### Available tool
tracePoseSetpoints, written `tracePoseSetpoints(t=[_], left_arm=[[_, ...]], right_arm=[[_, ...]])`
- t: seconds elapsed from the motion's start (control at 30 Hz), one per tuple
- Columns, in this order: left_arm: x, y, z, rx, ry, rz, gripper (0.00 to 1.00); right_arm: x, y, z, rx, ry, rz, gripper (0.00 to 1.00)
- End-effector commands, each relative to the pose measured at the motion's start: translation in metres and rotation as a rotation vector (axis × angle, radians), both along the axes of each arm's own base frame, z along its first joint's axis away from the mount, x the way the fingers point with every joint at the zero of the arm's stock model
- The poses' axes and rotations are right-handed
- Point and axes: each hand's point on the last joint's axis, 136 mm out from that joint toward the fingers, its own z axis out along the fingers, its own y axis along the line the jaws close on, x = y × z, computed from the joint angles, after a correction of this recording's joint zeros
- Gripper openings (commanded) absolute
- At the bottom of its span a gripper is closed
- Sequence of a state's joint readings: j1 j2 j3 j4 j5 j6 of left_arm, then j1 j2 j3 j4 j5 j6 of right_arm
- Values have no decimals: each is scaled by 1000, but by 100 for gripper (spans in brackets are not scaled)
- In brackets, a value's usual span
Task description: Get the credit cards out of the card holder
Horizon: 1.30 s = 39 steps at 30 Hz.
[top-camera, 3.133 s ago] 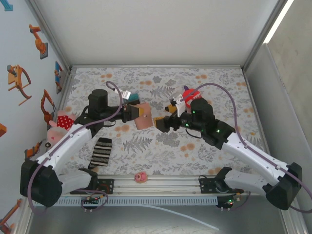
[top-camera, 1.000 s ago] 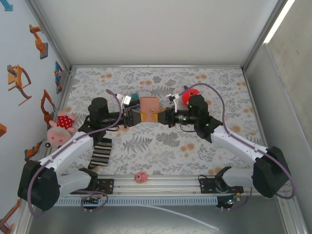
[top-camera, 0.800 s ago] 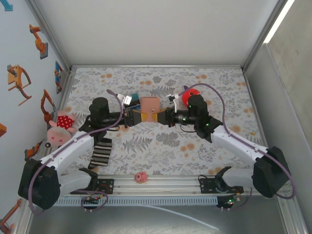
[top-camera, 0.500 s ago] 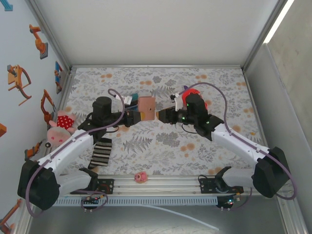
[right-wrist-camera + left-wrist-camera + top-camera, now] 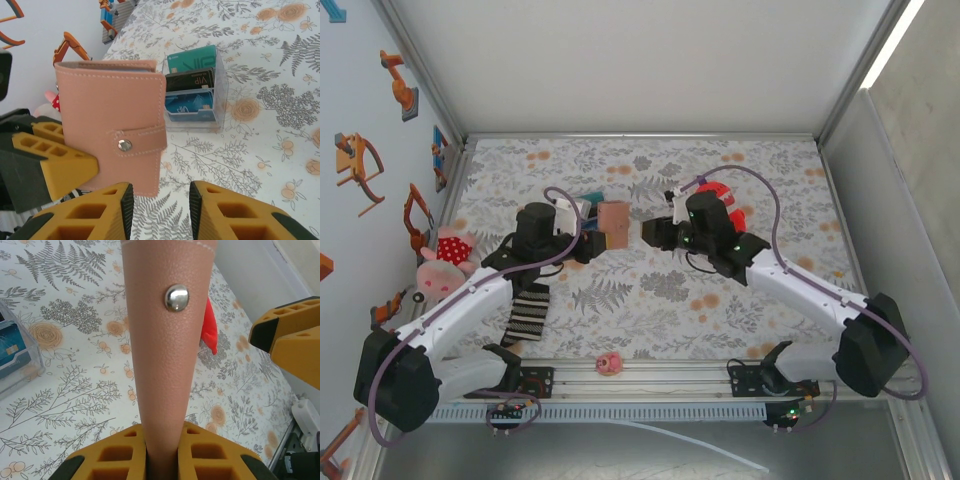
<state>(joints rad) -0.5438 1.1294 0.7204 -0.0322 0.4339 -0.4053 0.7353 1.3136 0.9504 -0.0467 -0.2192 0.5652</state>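
- Top view: your left gripper (image 5: 597, 238) is clamped on the holder (image 5: 613, 220) and carries it upright above the table (image 5: 740, 165). The holder's free side faces 3 o'clock, which offers it to the right gripper (image 5: 647, 234).
- That gripper hangs just beside the holder, apart from it, with its jaws parted and nothing between them.
- Room: a clear case (image 5: 582, 205) lies close at 10 o'clock of the holder and a red toy (image 5: 720, 195) sits at 2 o'clock. The floral cloth toward 6 o'clock looks the freest way to swing.
- Left wrist: the pinch is low on the holder (image 5: 165, 350), which leaves the snap (image 5: 176, 297) and the upper edge exposed. A right gripper finger (image 5: 292, 340) waits at 3 o'clock.
- Right wrist: the holder (image 5: 117, 115) stands at 11 o'clock of your parted right gripper (image 5: 161, 215), with the left gripper (image 5: 50, 160) on its low corner at 9 o'clock.
- The tab (image 5: 140, 140) is snapped shut across the free edge. I judge it must be undone before any card comes out.
- The case (image 5: 192, 85) sits just behind at 1 o'clock, so watch that edge.
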Motion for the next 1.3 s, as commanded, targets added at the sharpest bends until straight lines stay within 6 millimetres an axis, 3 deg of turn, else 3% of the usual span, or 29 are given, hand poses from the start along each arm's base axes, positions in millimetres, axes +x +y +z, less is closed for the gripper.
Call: tracePoseSetpoints(t=[0.0,0.2,0.5,0.97,1.27], left_arm=[[7,-6,16,-24,-52,-5,13],[9,-9,13,-31,-35,-3,13],[8,-13,14,-41,-32,-16,13],[2,-17,15,-52,-24,-49,12],[1,-18,25,-67,-52,-50,12]], right_arm=[[5,12,7,-14,4,-19,34],[4,36,2,-35,31,16,32],[6,50,-12,-59,79,32,33],[12,58,-9,-67,66,50,46],[14,52,-24,-118,91,23,43]])
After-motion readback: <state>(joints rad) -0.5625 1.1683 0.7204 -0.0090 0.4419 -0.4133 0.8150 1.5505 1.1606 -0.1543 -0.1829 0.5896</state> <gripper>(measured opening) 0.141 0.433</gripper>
